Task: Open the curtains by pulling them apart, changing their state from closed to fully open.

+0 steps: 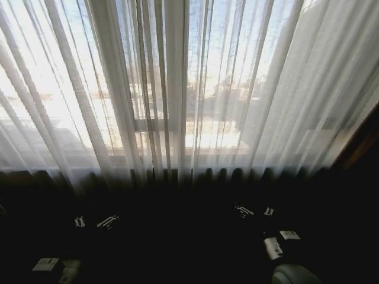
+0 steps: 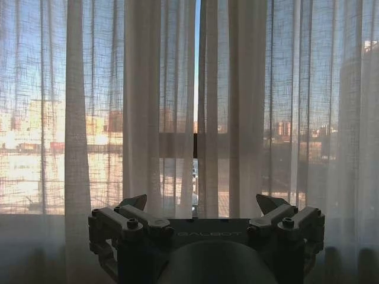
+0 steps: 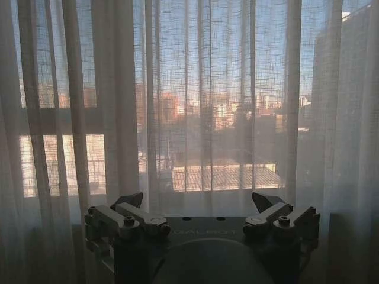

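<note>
The curtains [image 2: 142,106] hang closed, their pleats running vertically.

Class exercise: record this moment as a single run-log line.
curtains: closed, narrow slit at centre | left end effector: open, facing curtains, no contact | right end effector: open, facing curtains, no contact

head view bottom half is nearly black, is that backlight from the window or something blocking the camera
Backlight: in the head view bright daylight comes through the curtains, leaving the left hand and right hand in deep shadow; in both wrist views the open hands are dark silhouettes against the lit fabric too.
</note>
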### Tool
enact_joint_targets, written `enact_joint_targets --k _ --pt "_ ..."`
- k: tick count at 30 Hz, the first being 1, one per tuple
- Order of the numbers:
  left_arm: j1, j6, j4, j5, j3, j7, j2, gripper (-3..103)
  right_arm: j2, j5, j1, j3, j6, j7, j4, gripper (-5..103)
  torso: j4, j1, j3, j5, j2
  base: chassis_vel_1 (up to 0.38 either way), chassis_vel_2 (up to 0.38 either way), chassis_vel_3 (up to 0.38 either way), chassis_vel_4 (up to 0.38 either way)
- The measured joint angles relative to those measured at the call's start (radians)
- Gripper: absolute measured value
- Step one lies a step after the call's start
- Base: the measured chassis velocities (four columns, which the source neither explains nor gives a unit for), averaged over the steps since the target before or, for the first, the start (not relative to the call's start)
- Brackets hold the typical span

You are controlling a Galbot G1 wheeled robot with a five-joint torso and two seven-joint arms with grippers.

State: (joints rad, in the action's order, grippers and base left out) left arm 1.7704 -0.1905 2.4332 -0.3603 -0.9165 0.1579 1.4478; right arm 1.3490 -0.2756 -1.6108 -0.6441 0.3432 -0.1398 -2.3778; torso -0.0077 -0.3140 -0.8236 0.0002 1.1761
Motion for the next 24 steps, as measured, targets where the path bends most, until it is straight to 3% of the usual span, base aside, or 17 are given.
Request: enact_joint_targets --k 24 --pt "0.010 0.002 0.012 0.001 -0.001 0.002 0.009 100 -0.003 -0.001 -0.006 -0.013 -0.002 0.021 -0.005 100 0.0000 0.000 0.000 0.0000 0.000 0.000 0.000 0.000 0.000"
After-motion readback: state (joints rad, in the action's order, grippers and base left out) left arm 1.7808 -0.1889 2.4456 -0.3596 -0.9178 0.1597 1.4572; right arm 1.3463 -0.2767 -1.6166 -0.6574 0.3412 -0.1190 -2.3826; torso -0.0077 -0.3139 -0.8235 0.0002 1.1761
